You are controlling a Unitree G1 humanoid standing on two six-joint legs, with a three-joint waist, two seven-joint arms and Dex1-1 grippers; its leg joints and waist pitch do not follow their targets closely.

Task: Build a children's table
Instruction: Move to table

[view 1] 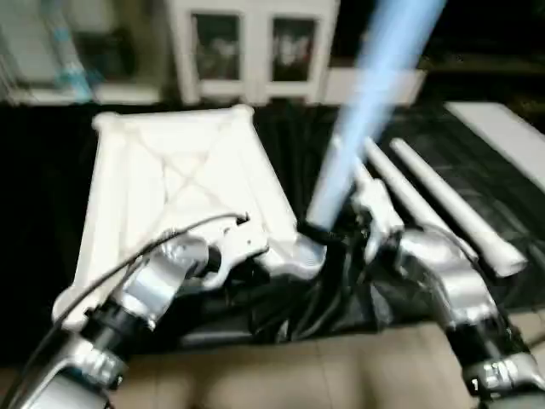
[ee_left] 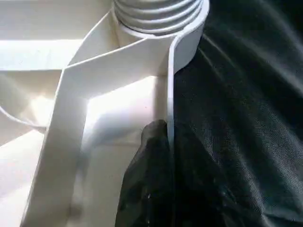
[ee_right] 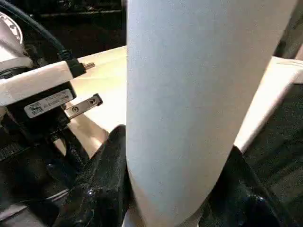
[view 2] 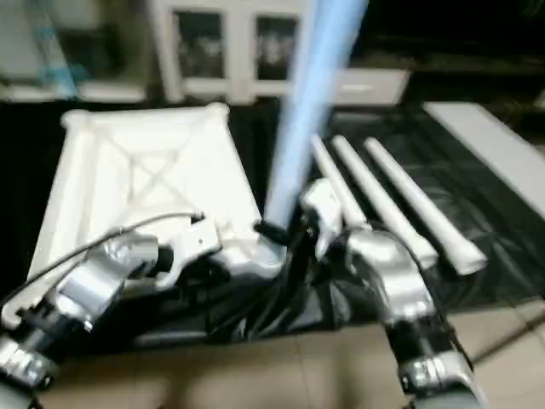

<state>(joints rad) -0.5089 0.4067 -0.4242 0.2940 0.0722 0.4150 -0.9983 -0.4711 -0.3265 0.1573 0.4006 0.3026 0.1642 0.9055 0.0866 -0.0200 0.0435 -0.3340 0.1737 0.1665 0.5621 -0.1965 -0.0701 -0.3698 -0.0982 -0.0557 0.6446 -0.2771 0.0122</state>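
Note:
The children's table top lies upside down on black cloth, its X ribs facing up. One white leg stands upright in the near right corner socket. My right gripper is shut on this leg low down, a black finger on either side of the tube. My left gripper is shut on the top's thin rim just beside that socket, one finger pressed against the rim's inner face. Three more legs lie side by side on the cloth to the right.
A flat white board lies at the far right on the cloth. A white cabinet stands behind the work area. Beige floor shows below the cloth's near edge, between my forearms.

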